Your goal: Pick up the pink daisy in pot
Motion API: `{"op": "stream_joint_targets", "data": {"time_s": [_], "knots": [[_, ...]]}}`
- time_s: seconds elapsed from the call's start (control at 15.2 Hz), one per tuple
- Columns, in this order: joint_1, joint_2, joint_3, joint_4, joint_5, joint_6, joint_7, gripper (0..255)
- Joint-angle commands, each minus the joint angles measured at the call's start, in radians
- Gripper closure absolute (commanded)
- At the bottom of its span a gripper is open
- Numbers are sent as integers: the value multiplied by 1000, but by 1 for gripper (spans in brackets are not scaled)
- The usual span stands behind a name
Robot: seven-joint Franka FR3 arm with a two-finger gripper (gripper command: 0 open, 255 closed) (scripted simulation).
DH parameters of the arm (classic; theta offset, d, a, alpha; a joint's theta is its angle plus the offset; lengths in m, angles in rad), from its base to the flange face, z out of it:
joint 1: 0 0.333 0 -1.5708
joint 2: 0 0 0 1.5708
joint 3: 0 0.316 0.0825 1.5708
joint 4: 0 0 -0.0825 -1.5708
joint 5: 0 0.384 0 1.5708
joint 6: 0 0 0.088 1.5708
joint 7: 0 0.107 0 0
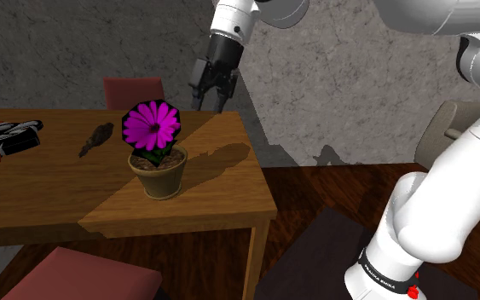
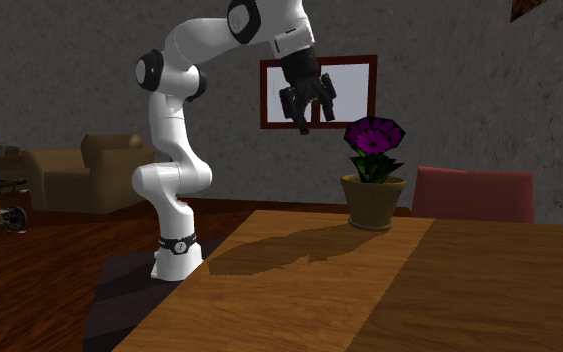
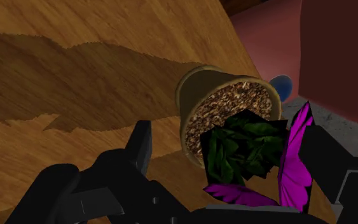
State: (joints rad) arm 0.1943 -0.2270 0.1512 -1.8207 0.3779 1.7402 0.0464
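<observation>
While hanging just above and beside the magenta daisy in pot [image 1: 154, 158], upright on the bench [image 1: 50, 204] near its end, holds jaws wide apart on nothing, with red chair [image 1: 132, 89] and grey wall [image 1: 59, 43] beyond.

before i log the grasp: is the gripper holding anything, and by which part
Nothing is held: the open gripper hangs in the air beside the pink daisy, touching neither it nor its pot.
</observation>
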Motion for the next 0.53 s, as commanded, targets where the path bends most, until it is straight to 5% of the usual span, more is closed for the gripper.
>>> {"op": "stream_joint_targets", "data": {"time_s": [0.0, 0.26, 0.46], "knots": [[11, 50, 10, 72, 22, -7, 15, 0], [35, 166, 35, 229, 54, -14, 48, 0], [37, 168, 38, 208, 60, 11, 40, 0]]}}
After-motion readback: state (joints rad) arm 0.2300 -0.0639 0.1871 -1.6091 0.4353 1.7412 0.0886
